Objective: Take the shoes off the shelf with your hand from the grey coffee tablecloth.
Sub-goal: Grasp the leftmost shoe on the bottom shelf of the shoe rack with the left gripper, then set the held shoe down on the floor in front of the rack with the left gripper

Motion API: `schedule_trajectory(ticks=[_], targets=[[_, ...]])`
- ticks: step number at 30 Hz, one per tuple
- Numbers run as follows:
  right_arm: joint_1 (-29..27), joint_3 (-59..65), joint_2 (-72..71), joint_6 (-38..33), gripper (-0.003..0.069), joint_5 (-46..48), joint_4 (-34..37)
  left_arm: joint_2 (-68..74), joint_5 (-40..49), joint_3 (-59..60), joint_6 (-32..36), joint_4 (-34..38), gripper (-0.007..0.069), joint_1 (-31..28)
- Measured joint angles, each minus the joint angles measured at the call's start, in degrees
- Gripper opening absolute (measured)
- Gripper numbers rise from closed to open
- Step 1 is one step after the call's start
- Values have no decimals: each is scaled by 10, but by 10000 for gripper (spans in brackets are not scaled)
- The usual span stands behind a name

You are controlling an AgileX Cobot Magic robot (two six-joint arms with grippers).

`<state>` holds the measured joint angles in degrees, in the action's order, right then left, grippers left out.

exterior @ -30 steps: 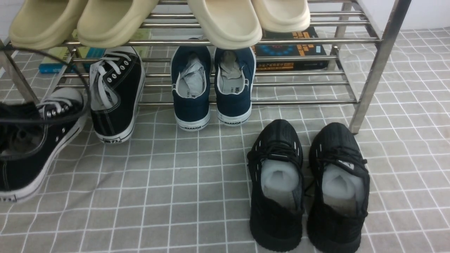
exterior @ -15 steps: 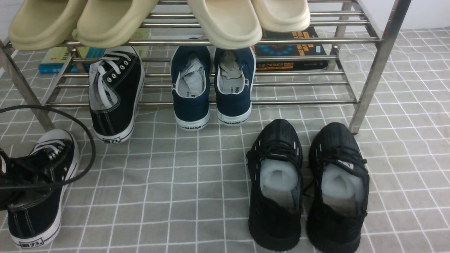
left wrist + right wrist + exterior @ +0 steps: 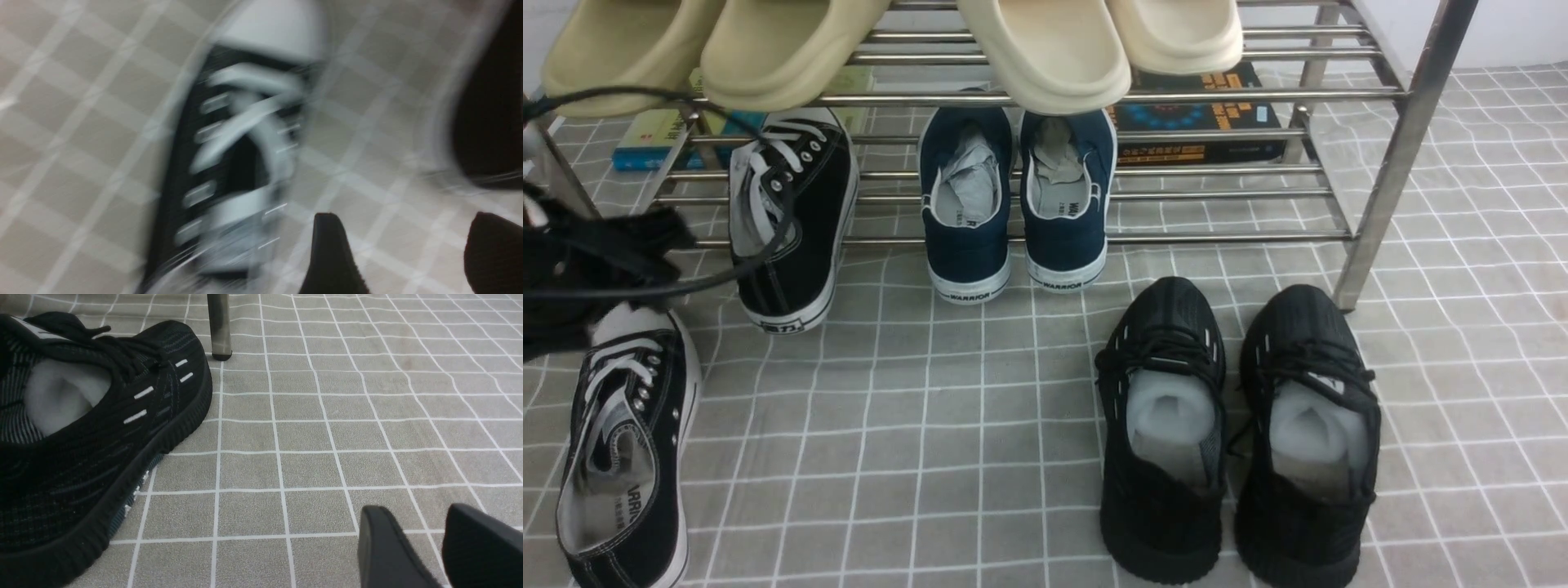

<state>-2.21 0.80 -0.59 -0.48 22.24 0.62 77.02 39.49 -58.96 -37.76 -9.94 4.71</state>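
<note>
"Counting the footwear, what do you get?"

"Two black canvas sneakers with white laces: one [image 3: 796, 220] on the lower tier of the shiny steel-rod rack [image 3: 1217, 237], its mate [image 3: 633, 441] down on the grey cloth with thin white grid lines [image 3: 931, 457]. Two navy canvas shoes [image 3: 968, 204] sit on that tier, four beige and cream clogs [image 3: 1054, 49] above, and two black knit sneakers [image 3: 1164, 433] on the cloth."

"Any writing?"

"WARRIOR on both navy heels; the insole lettering is partly hidden. Orange print marks a dark book [image 3: 1201, 114] behind."

"And the surroundings?"

"The cloth is slightly wrinkled, with a white wall [image 3: 1511, 33] beyond."

"The grippers?"

"Left end effector [image 3: 408, 249]: fingers apart, holding nothing, over the cloth. Right end effector [image 3: 425, 543]: fingers apart too, also empty."
</note>
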Motion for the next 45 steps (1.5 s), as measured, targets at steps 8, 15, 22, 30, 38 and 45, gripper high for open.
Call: schedule_trajectory(ticks=[8,15,22,30,38,45], targets=[[0,0,0,0,239,0,0,93,-126,-24,23,41,450,2],[0,0,0,0,239,0,0,151,-159,-24,23,55,187,2],[0,0,0,0,239,0,0,122,-54,-22,26,56,20,2],[0,0,0,0,239,0,0,43,-17,129,-59,14,19,30],[0,0,0,0,239,0,0,23,-58,191,-111,-13,19,30],[0,0,0,0,239,0,0,21,-27,191,-95,2,20,30]])
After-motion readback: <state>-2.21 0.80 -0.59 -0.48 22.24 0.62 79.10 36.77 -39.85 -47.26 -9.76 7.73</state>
